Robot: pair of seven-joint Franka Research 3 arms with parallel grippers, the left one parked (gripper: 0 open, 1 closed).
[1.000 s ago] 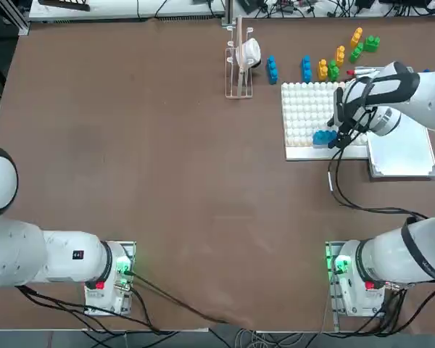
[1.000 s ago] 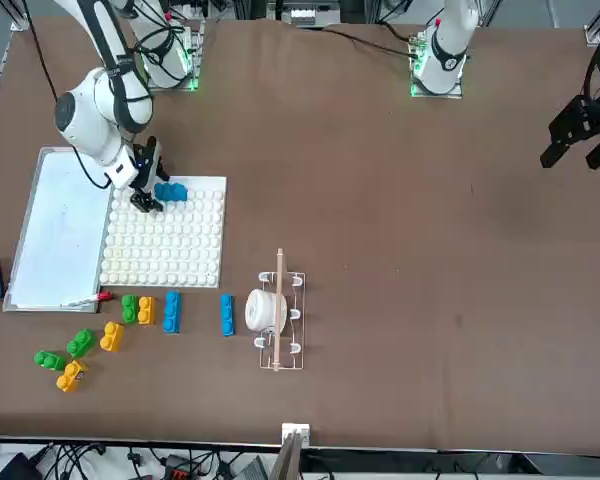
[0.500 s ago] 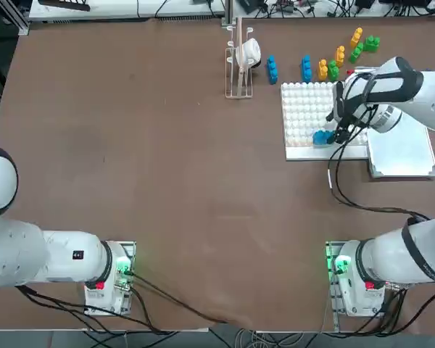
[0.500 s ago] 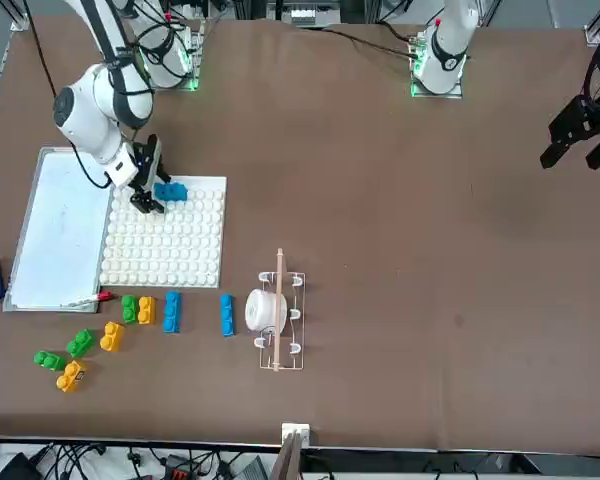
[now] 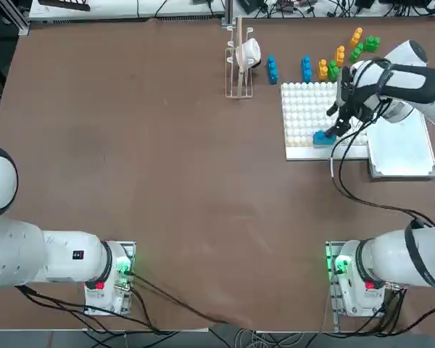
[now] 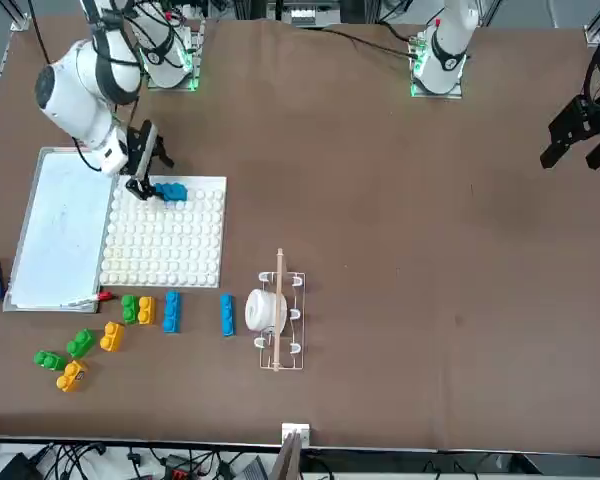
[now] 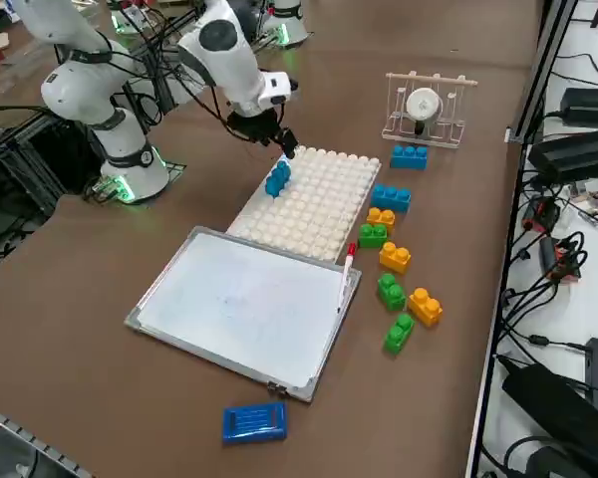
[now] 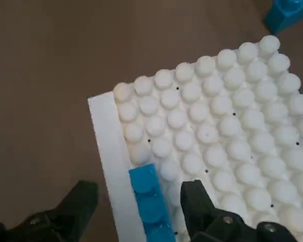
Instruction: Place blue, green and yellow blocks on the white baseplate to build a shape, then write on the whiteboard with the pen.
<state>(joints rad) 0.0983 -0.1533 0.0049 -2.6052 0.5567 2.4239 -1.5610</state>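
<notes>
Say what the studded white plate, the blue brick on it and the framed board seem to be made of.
White plate: likely moulded plastic, matte; rows of rounded studs.
Blue brick: probably glossy hard plastic; saturated colour, studded top.
Board: smooth white sheet, perhaps coated; thin silver-grey frame looks like metal or plastic.

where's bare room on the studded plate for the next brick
Only one blue block sits on the white baseplate, at its near edge by the plain strip, under the open right gripper. All other studs are bare. Crowded: the loose blocks just past its far edge.
</notes>
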